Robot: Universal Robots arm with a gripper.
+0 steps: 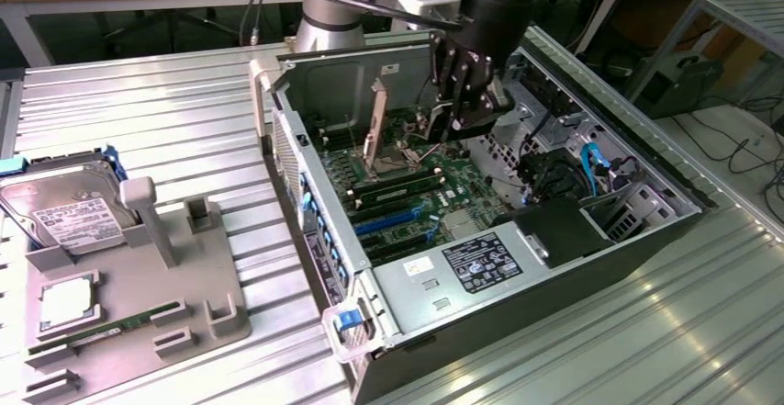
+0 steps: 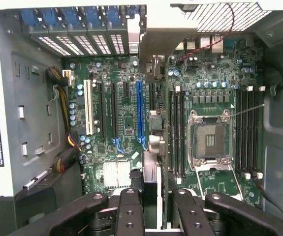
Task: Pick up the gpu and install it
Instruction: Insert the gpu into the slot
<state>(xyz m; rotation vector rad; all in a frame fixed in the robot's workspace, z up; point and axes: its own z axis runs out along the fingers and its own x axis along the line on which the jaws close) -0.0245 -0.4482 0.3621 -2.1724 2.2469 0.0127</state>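
The gpu (image 2: 151, 173) sits edge-on between the two black fingers (image 2: 130, 209) of the hand (image 2: 151, 201), which is pinching it. The card is upright, inside the open top of the computer case (image 1: 405, 281). Its pale metal bracket (image 2: 161, 29) points toward the case wall that carries the blue-tabbed slot covers (image 2: 89, 19). From the wrist view the card hangs over the motherboard (image 2: 126, 123) on the case floor. It lines up between the long blue slot (image 2: 139, 110) and the bank of black memory slots (image 2: 176, 132). Whether its lower edge touches the board cannot be told.

In the exterior view the hand (image 1: 468, 111) reaches down into the case near its far wall, above the processor socket (image 1: 389, 159). That socket (image 2: 211, 140) lies open, beyond the memory slots from the card. A white slot (image 2: 88, 113) and a small silver heatsink (image 2: 116, 173) sit on the other side of the blue slot. A bundle of orange and black cables (image 2: 65, 123) runs along the case's side wall.

The case lies on its side on the ribbed metal counter (image 1: 160, 120). Well apart from the case, toward the exterior view's left, stands a grey parts holder (image 1: 196, 281). In it are a silver hard drive (image 1: 68, 212), a square processor chip (image 1: 68, 299) and a narrow green memory stick (image 1: 123, 322).
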